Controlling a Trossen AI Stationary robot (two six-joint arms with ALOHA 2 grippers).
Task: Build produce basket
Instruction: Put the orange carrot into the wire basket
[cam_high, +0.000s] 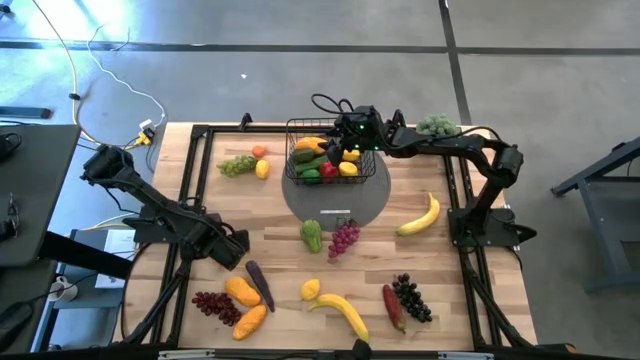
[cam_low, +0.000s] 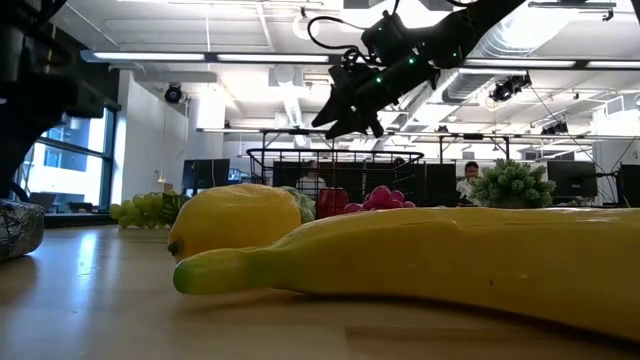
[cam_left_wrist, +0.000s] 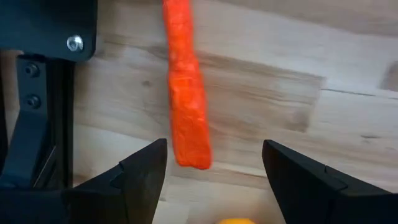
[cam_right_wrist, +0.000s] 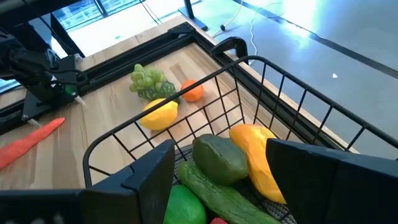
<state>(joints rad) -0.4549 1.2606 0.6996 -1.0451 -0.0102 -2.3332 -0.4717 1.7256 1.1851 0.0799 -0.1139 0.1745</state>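
I have the right gripper (cam_high: 352, 140) hanging over the basket (cam_high: 296, 128), its fingers (cam_right_wrist: 146, 180) spread apart and empty above the produce already inside: a green avocado-like piece (cam_right_wrist: 219, 157), a cucumber (cam_right_wrist: 214, 190) and an orange-yellow piece (cam_right_wrist: 256, 163). The basket stands on the grey disc (cam_high: 372, 200) toward the far side of the table (cam_high: 430, 265). Just outside its wall I see a lemon (cam_right_wrist: 158, 114), a small orange fruit (cam_right_wrist: 193, 91) and a green grape bunch (cam_right_wrist: 148, 82). My left gripper (cam_left_wrist: 211, 180) is low over the wood on the left side of the table, fingers (cam_left_wrist: 140, 177) wide and holding nothing, with the carrot (cam_left_wrist: 186, 87) lying between them and beyond their tips. Loose on the near half of the table I count a banana (cam_high: 343, 312), a purple grape bunch (cam_high: 343, 238), an eggplant (cam_high: 260, 285), dark grapes (cam_high: 411, 297) and a second banana (cam_high: 421, 216) on the right.
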